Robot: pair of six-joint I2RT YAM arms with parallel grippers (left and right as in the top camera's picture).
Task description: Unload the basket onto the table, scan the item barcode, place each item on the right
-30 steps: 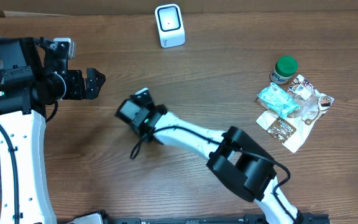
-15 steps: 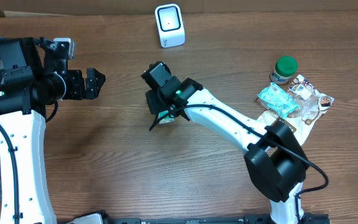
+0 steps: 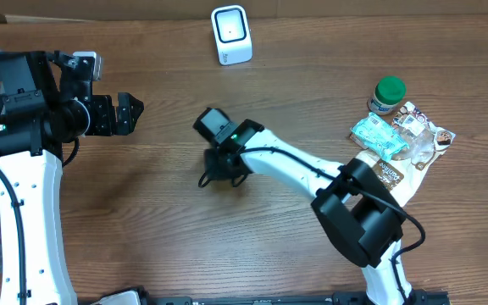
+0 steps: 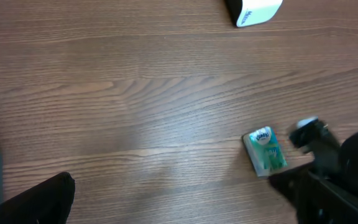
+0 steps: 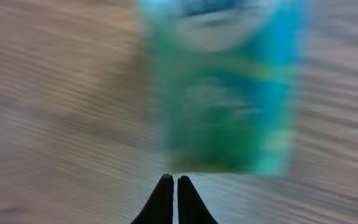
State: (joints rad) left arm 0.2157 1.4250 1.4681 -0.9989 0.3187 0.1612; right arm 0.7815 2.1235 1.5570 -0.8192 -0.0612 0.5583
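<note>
Though the right hand point(image 5: 173, 188) is closed, the teal box point(image 4: 265, 151) lies unheld.

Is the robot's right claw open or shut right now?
Shut. In the right wrist view the right gripper has its two black fingertips pressed together with nothing between them. The blurred green-blue packet lies just ahead, unheld.

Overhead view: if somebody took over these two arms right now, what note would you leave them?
Left gripper: open, empty, at the left of the table.
Right gripper: shut, empty, fingertips just short of the teal packet.
Packet lies on the table, apart from the white scanner at the far edge.
Done: nothing visibly scanned.
Left: grasp the packet, show its barcode to the scanner.
</note>
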